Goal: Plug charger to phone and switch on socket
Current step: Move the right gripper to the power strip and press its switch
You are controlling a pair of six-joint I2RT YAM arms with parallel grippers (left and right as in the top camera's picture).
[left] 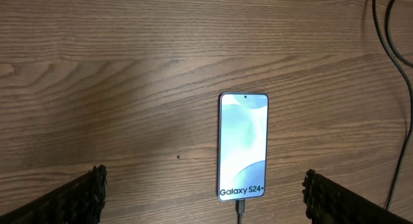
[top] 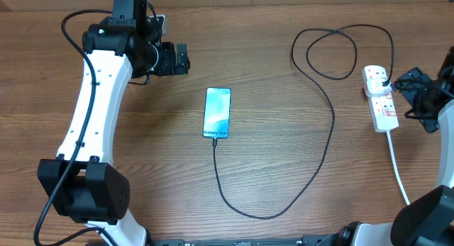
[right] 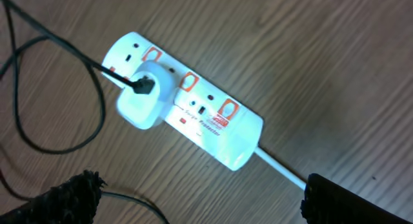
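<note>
The phone (top: 218, 113) lies flat mid-table with its light blue screen lit; it also shows in the left wrist view (left: 243, 145). The charger cable (top: 323, 164) has its tip in the phone's near end (left: 240, 208) and loops across to a white adapter in the socket (top: 379, 97). The socket is a white power strip with red-orange switch marks, seen close in the right wrist view (right: 193, 101). My left gripper (top: 177, 59) is open, raised above and left of the phone. My right gripper (top: 415, 97) is open beside the socket, above it.
The socket's thick white cord (top: 397, 164) runs toward the table's front right. The black cable coils in a loop (top: 333, 51) at the back right. The table is bare brown wood.
</note>
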